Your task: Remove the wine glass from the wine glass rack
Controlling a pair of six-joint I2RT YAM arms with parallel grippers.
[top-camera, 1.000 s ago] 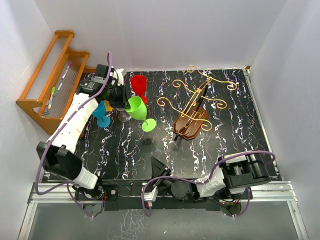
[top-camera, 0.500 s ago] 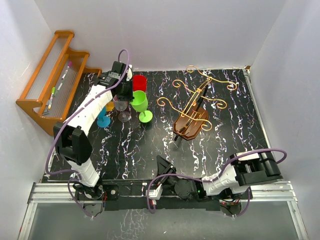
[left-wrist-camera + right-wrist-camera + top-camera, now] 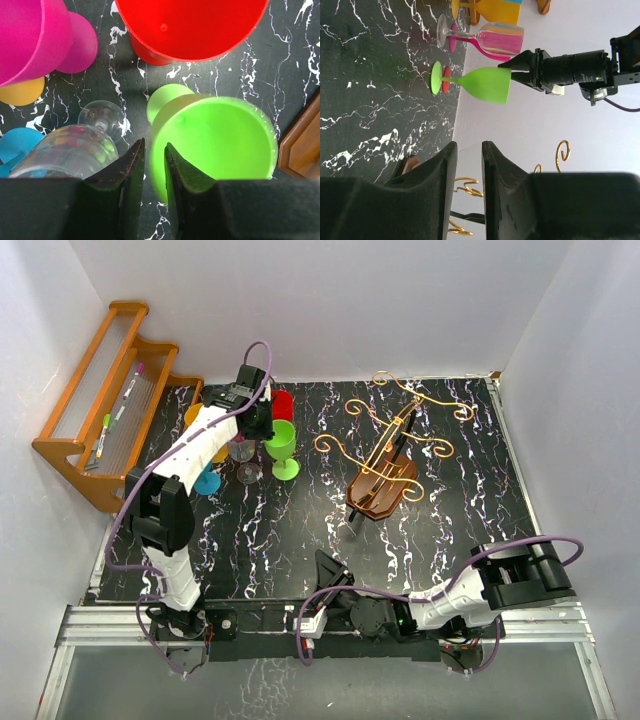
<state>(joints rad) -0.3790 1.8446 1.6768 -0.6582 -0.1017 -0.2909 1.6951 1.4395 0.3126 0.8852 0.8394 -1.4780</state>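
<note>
**Ann:** Where's the green wine glass right now?

**Bo:** It's off the wine glass rack and standing upright on the desk, left of centre. Its foot is flat, just beside the red cup and a clear glass, well apart from the rack.

**Ann:** And the left jaws?

**Bo:** They're opening around its rim, letting go. One finger sits over the bowl and the other outside, with green wall showing in the slit between them. I'd say a rim grip from above makes sense, because the neighbours crowd the stem.

**Ann:** The right side?

**Bo:** The right jaws are at the near edge, drawn almost together, with nothing between them but white wall beyond. They're kept out of the way, I reckon, since this looks like a one-arm job.

**Ann:** What can't you see?

**Bo:** Plenty! From overhead the left wrist covers the jaws and part of the rim, so the contact only shows in the wrist views. In the left wrist view the bowl hides its own stem and only a crescent of foot peeks out. The rack there is just a brown corner at the right edge, and the clear glass is cut off by a finger. How firm the pinch was, I can't tell. No glass hangs on the gold wire arms that I can make out.
</note>
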